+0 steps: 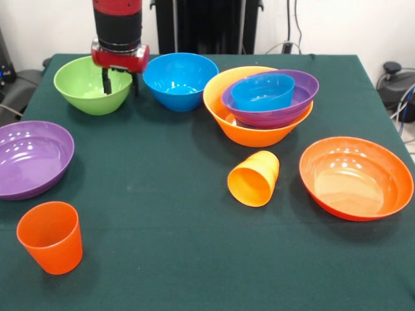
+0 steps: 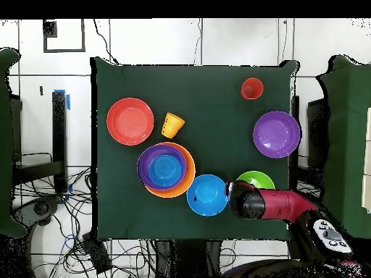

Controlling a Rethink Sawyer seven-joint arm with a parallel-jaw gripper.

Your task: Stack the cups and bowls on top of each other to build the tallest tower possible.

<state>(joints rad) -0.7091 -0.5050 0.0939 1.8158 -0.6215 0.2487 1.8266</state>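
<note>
The gripper point(image 1: 119, 82) hangs over the right rim of the green bowl point(image 1: 87, 85), its two fingers spread apart, one inside the bowl and one outside, clamping nothing. Just beside it sits the blue bowl point(image 1: 179, 80), upright. Next comes the tower point(image 1: 259, 107): the big yellow-orange bowl point(image 1: 246, 133) holding a purple bowl point(image 1: 292, 103) with a small blue bowl point(image 1: 262, 91) nested inside. In front of it the yellow-orange cup point(image 1: 254, 178) lies on its side, long axis level, mouth towards the camera. The red-orange bowl point(image 1: 355, 177) sits to its right. A second purple bowl point(image 1: 31, 157) and the upright red-orange cup point(image 1: 50, 236) stand well apart on the green table point(image 1: 168, 246).
</note>
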